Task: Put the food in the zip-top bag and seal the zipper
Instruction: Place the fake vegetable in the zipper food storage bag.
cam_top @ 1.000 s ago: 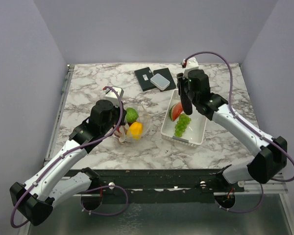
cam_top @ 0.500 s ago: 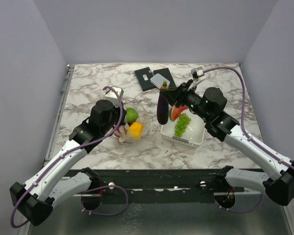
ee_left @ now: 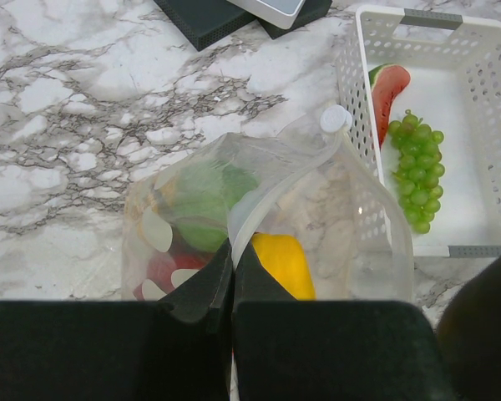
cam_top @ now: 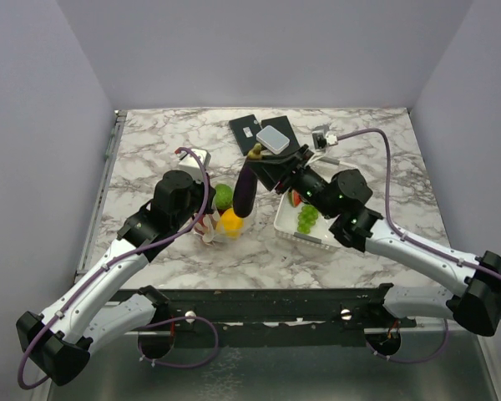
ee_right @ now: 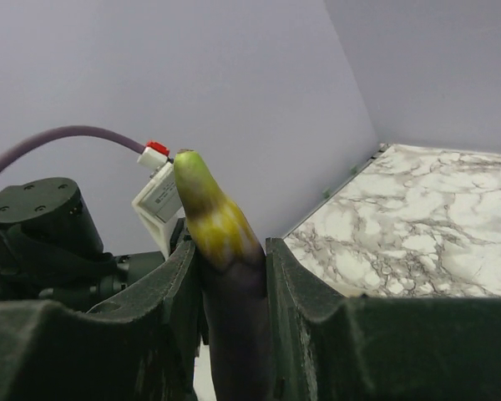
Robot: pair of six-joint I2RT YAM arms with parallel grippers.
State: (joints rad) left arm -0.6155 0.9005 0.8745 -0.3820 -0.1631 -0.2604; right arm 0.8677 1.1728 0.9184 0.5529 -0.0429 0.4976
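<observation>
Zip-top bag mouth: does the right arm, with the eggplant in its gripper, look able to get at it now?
Probably yes. The right gripper holds the eggplant seemingly over the zip-top bag. The left gripper pinches its rim so the mouth gapes, and nothing stands between.

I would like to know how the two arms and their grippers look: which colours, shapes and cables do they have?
Both arms have white link shells and rounded black joint housings. A purple cable loops along the left arm and the right arm. The left gripper has black, flat-faced fingers; the right gripper has dark, angular ones. A small white box sits at each wrist.
</observation>
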